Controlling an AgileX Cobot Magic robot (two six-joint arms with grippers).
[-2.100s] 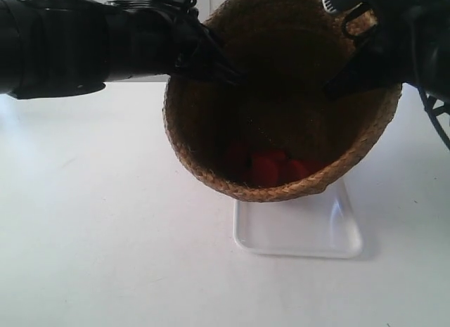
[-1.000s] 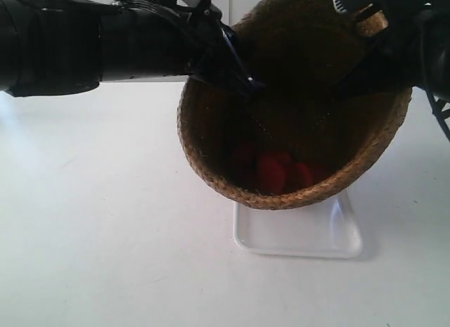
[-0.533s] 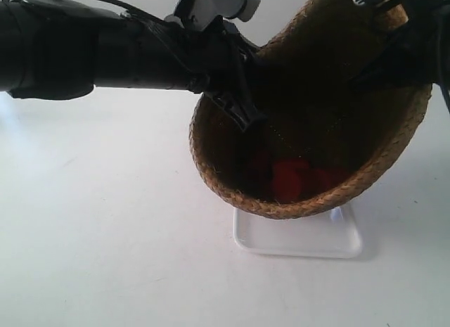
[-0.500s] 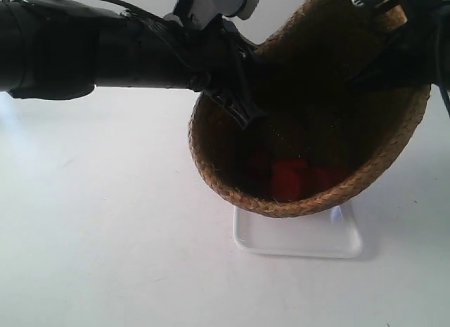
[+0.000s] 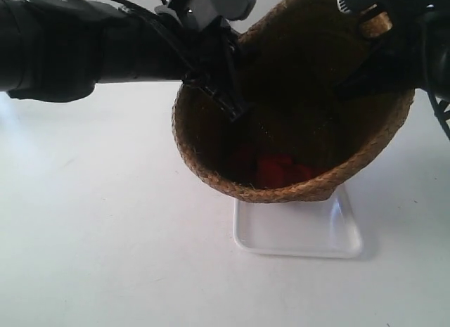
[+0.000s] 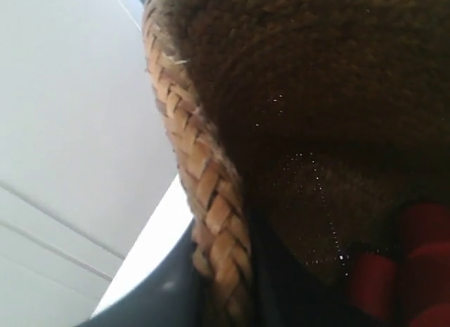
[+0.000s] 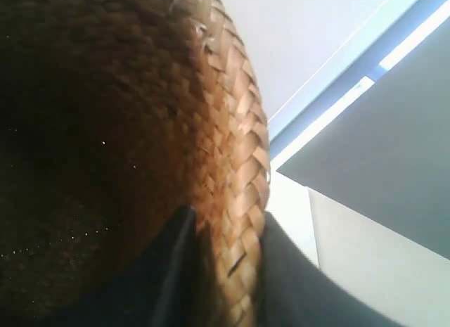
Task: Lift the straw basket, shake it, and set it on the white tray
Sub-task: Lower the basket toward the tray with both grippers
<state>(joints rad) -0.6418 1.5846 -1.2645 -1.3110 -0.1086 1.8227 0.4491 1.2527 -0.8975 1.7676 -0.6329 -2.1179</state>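
Observation:
The straw basket (image 5: 295,102) hangs in the air, tilted with its mouth toward the exterior camera, above the white tray (image 5: 299,232). Red items (image 5: 274,169) lie inside its dark bottom. The arm at the exterior view's left holds the near-left rim, and the arm at the exterior view's right holds the upper-right rim. In the left wrist view my left gripper (image 6: 225,292) is shut on the braided rim (image 6: 204,200). In the right wrist view my right gripper (image 7: 225,271) pinches the rim (image 7: 239,172) between its dark fingers (image 7: 172,264).
The white tabletop (image 5: 105,228) spreads round the tray. Red items (image 6: 415,264) show inside the basket in the left wrist view. A pale wall and a grey panel (image 7: 380,144) lie behind the basket in the right wrist view.
The basket has swung back to the left since half a second ago, after drifting right over the earlier frames. Both grippers keep their hold on the rim.

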